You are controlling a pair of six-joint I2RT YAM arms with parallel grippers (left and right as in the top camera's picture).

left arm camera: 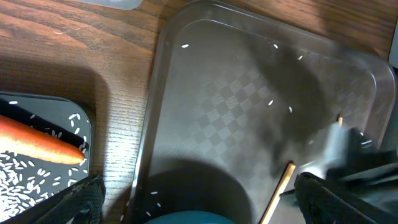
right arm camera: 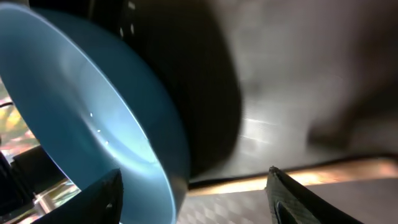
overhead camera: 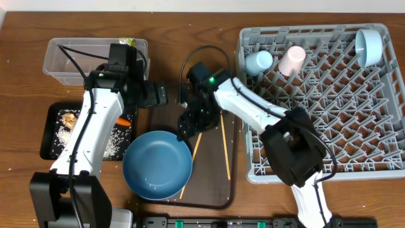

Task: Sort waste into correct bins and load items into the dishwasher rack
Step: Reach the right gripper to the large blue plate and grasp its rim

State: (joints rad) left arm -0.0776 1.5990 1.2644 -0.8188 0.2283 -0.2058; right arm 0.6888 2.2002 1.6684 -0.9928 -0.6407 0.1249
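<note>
Right claw (overhead camera: 187, 126) is hanging low over the brown serving tray (overhead camera: 212, 189), jaws partly spread and pinching nothing I can confirm. In the wrist view the rim of the dark-blue plate (right arm camera: 93, 118) is sitting in the gap, nearer one of the fingers (right arm camera: 93, 202). A chopstick (right arm camera: 298, 179) is crossing the gap toward the other. Can't tell which of the two it's lining up on.

From overhead, the plate is lying just left of the claw, toward the arm bases. That chopstick is running out from under the claw, long axis diagonal along the plate's edge. The second chopstick (overhead camera: 224, 149) is lying to the claw's right, nearly lengthwise on the tray.

Left claw (overhead camera: 155, 95) is sitting fully spread and empty, up-left of the right claw. The right arm is the nearer one to the plate rim and both sticks. The dishwasher rack (overhead camera: 329, 107) is standing on the desk to the right claw's right.
</note>
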